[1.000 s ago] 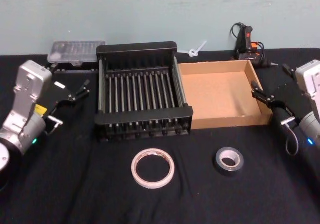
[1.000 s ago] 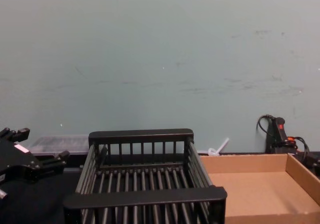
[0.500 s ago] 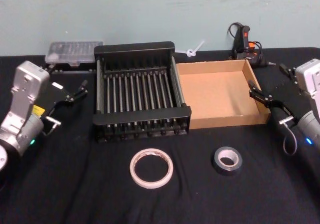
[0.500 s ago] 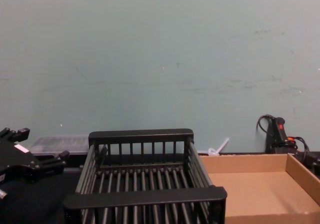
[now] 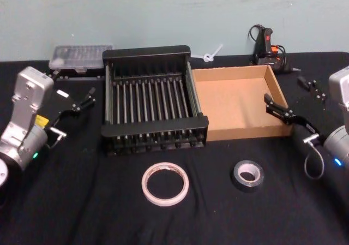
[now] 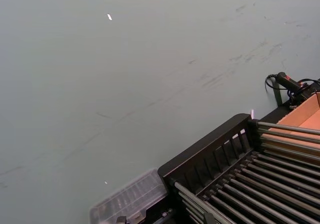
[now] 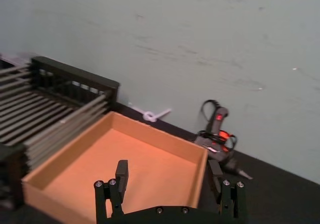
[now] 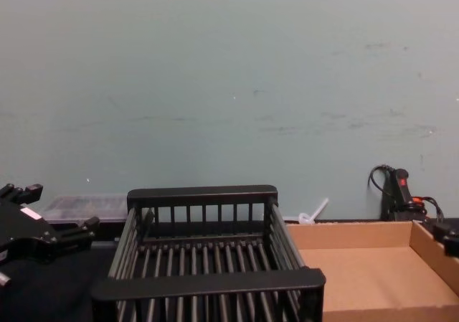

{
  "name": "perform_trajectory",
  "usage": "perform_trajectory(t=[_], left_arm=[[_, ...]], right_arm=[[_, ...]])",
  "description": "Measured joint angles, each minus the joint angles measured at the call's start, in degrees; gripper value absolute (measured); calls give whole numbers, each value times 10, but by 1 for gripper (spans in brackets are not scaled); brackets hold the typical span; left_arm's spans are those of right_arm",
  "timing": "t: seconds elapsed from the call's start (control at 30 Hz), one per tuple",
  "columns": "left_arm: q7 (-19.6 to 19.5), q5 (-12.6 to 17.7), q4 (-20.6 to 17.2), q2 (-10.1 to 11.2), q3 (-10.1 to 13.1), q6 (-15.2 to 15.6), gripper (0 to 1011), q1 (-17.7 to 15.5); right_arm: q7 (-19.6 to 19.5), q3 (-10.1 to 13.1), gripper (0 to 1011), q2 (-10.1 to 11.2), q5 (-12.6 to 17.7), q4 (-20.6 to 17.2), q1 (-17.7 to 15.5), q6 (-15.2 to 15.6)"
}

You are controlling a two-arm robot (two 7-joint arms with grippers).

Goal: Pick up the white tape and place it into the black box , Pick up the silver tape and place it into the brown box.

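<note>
neither tape is lifted yet: the white tape lies at 6 o'clock of the black box, the silver tape at 6 o'clock of the brown box. the right gripper, spread wide and empty, hangs at the tray's 3 o'clock; the left gripper, also apart and empty, waits at the crate's 9 o'clock.

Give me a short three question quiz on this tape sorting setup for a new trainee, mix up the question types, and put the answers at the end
1. True or false: the white tape already lies inside the black box.
2. Multiple choice: the silver tape lies nearest to A) the left gripper, B) the right gripper, C) the clear plastic case.
3. Fill in: the right gripper hangs at the right wall of the ____ box, fingers open.

Key
1. False: it lies on the black tablecloth, in front of the crate.
2. B.
3. Brown: the brown box.
</note>
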Motion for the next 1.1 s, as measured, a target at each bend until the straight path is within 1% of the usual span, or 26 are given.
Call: perform_trajectory(t=[0.03,0.07,0.23,0.33,0.37,0.57,0.67,0.8,0.97,1.1], left_arm=[[0,0,0,0,0,0,1001,0],[0,0,0,0,0,0,1001,0],[0,0,0,0,0,0,1001,0],[0,0,0,0,0,0,1002,0],[0,0,0,0,0,0,1001,0],[0,0,0,0,0,0,1001,0],[0,0,0,0,0,0,1001,0],[0,0,0,0,0,0,1002,0],[0,0,0,0,0,0,1001,0],[0,0,0,0,0,0,1001,0]], right_arm=[[0,0,1002,0,0,0,0,0],[6,3,1002,1,6,-11,-7,6],[26,9,1002,7,22,-40,-28,24],[43,14,1002,16,34,-67,-48,45],[43,14,1002,16,34,-67,-48,45],[59,24,1002,30,47,-110,-83,83],[62,28,1002,34,50,-121,-94,96],[69,35,1002,43,53,-140,-111,126],[79,40,1002,51,53,-152,-122,149],[88,43,1002,55,54,-158,-127,179]])
